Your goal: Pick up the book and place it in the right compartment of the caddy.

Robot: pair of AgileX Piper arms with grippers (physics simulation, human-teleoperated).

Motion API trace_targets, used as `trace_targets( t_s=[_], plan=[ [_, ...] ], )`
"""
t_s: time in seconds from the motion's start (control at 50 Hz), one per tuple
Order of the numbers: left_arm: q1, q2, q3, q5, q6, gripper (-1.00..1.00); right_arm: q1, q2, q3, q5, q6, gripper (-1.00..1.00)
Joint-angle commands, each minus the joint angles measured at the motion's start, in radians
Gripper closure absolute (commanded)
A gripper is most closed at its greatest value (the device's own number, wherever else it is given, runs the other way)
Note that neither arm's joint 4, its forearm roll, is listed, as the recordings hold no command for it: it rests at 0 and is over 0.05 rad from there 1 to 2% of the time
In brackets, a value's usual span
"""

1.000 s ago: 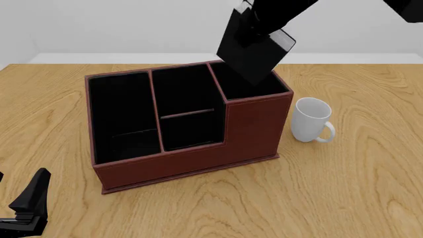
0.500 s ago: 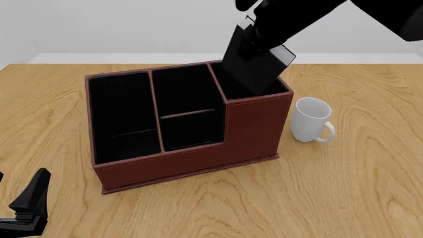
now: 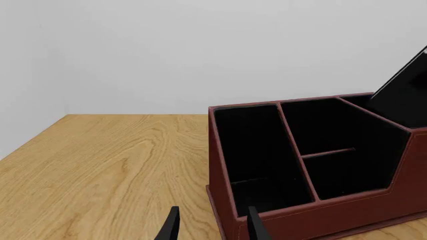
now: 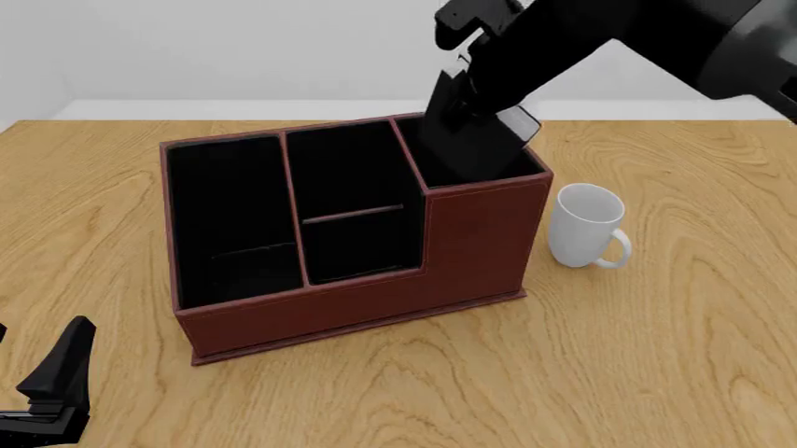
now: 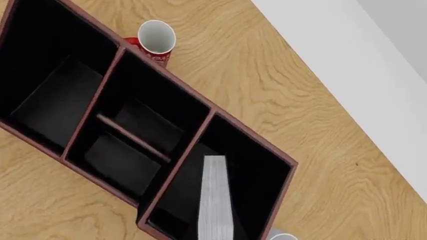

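The caddy (image 4: 361, 299) stands mid-table, reddish-brown with a black interior. My right gripper (image 4: 471, 89) is shut on the black book (image 4: 468, 140) and holds it tilted, with its lower part inside the tall right compartment (image 4: 488, 201). The right wrist view looks down on the book's white page edges (image 5: 215, 200) inside that compartment (image 5: 267, 185); the gripper's fingertips show at the bottom edge of the view. My left gripper (image 4: 56, 383) is low at the near left, away from the caddy. Its fingers (image 3: 172, 227) are apart and empty, and that view shows the caddy (image 3: 320, 215) and the book (image 3: 407, 95).
A white mug (image 4: 588, 226) stands just right of the caddy, and its rim shows in the right wrist view (image 5: 280, 236). A red cup (image 5: 155, 40) stands against the caddy's far wall and is hidden in the front view. The wooden table (image 4: 648, 373) ends at a white wall.
My right arm has come down and the book has sunk from above the caddy into the right compartment. The left arm has not moved.
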Motion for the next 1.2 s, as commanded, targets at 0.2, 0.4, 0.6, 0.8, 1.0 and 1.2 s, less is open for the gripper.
trace_targets(
  t_s=[0.2,0.4,0.6,0.8,1.0,1.2],
  plan=[
    [0.0,0.0,0.0,0.0,0.0,-1.0,-0.005,0.078,0.028,-0.041,0.028,1.0],
    [0.0,0.0,0.0,0.0,0.0,-1.0,-0.01,0.115,0.022,-0.056,0.034,1.0],
    [0.0,0.0,0.0,0.0,0.0,-1.0,-0.043,0.178,0.002,-0.071,0.034,1.0],
    [0.0,0.0,0.0,0.0,0.0,-1.0,-0.111,0.261,-0.115,-0.05,0.006,-1.0],
    [0.0,0.0,0.0,0.0,0.0,-1.0,-0.162,0.235,-0.14,-0.079,-0.04,-1.0],
    [0.0,0.0,0.0,0.0,0.0,-1.0,-0.139,0.017,0.107,-0.221,-0.037,-1.0]
  ],
)
